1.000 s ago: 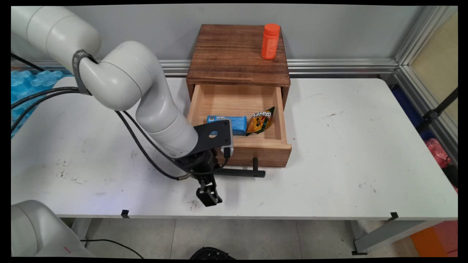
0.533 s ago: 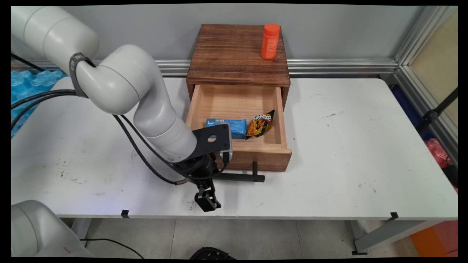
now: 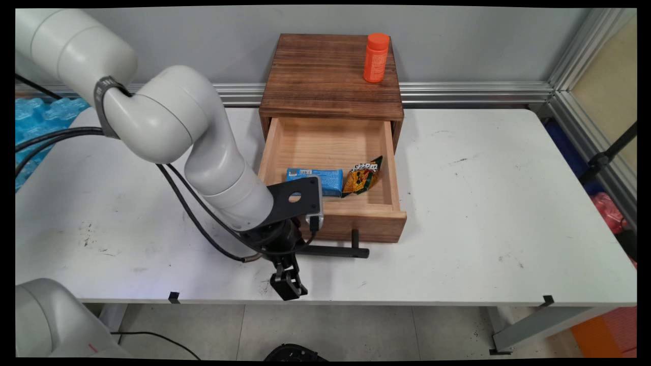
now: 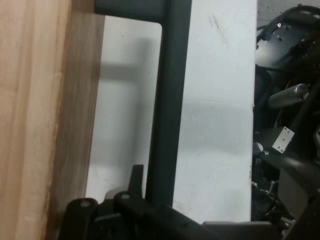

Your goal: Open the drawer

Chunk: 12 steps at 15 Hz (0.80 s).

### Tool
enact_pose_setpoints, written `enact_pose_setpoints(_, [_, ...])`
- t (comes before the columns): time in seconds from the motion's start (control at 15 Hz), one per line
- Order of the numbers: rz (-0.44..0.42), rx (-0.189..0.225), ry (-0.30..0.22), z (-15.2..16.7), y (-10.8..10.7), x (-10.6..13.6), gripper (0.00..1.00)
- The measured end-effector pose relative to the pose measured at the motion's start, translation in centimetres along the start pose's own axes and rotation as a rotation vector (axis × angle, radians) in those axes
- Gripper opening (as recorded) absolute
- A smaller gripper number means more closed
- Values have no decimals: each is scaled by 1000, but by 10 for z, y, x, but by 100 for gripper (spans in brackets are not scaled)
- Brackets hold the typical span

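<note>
Jaws first: I cannot tell how wide they stand. From the main view the gripper (image 3: pixel 288 287) is a dark clump hanging over the near edge of the table (image 3: pixel 483 203), just in front of the left end of the black handle (image 3: pixel 335 251). The wrist and its black plate cover that end of the bar. From the hand view only linkage shows along the bottom, and the handle (image 4: pixel 167 100) runs down behind it, so the contact itself is hidden (frustrating from this end).

The drawer (image 3: pixel 363 223) stands pulled out of the dark wooden cabinet (image 3: pixel 330 71). Against the frame a second ago its front has come a little nearer to the table's edge, and the handle and gripper have come with it.

Only the main view shows what is inside: a blue box (image 3: pixel 315 179), its left part behind the wrist plate, and a yellow snack packet (image 3: pixel 362 174) just beside it. An orange bottle (image 3: pixel 376 57) stands upright on the cabinet top. Both views show the gap between the bar and the drawer's front.
</note>
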Motion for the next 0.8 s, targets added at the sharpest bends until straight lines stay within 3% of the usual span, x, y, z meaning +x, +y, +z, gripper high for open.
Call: enact_pose_setpoints(0.8, [-2, -17, 7, 2, 9, 3, 100])
